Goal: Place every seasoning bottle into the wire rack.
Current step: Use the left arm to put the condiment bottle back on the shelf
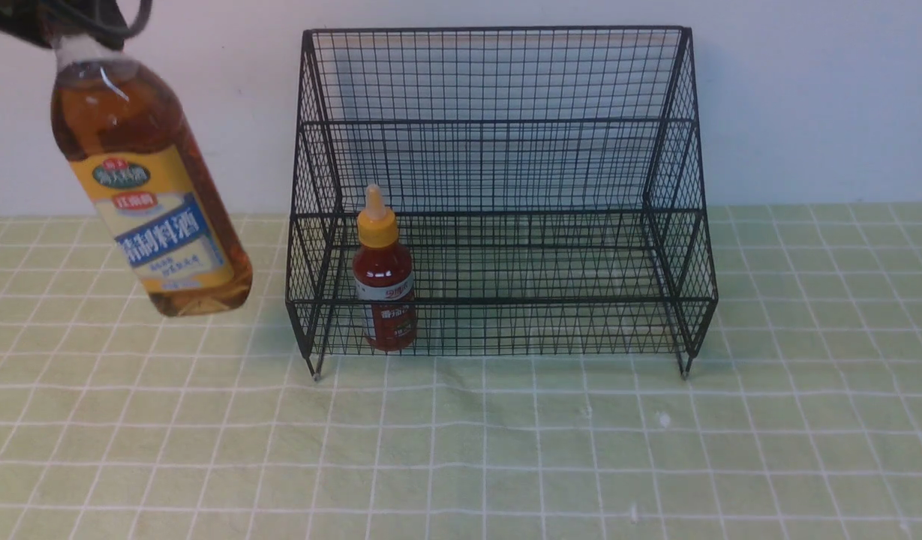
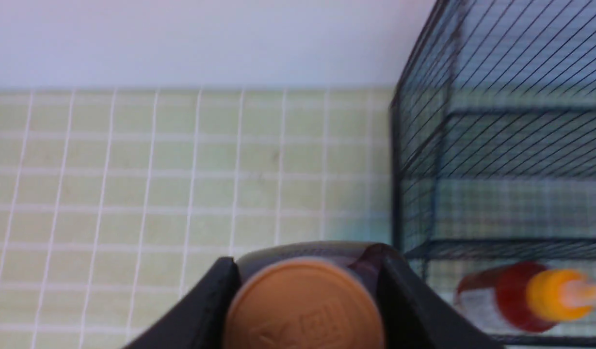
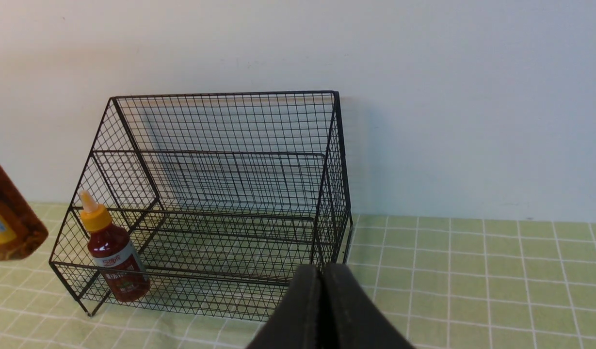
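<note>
- tall amber bottle (image 1: 149, 195): hangs from the left gripper (image 1: 78, 37), which pinches it right at the tan cap (image 2: 302, 310). in the left wrist view 1 black finger (image 2: 205, 305) sits on each side of the cap, both pressed to it. jaws part-way closed on the cap.
- bottle is outside the wire rack (image 1: 498, 150), at the rack's 9 o'clock in the front view, near it but apart. it is tilted, cap toward 11 o'clock and base toward 5 o'clock. the base looks clear of the green checked cloth (image 1: 506, 450).
- small red bottle (image 1: 384, 289): upright inside the rack on the lower tier, at the 7 o'clock corner, yellow nozzle up.
- left arm: only the dark gripper end and a cable loop show at the top corner of the front view, above the bottle.
- right gripper (image 3: 323, 310): fingers pressed flat together, nothing between them. it is held high above the table, well away from the rack. it does not show in the front view.
- writing: the tall bottle's yellow label has a blue band reading 精制料酒 in white, with a green oval and a small red patch above, both too small to read. the red bottle has a white band with red print, unreadable. the cap has an embossed mark, blurred.
</note>
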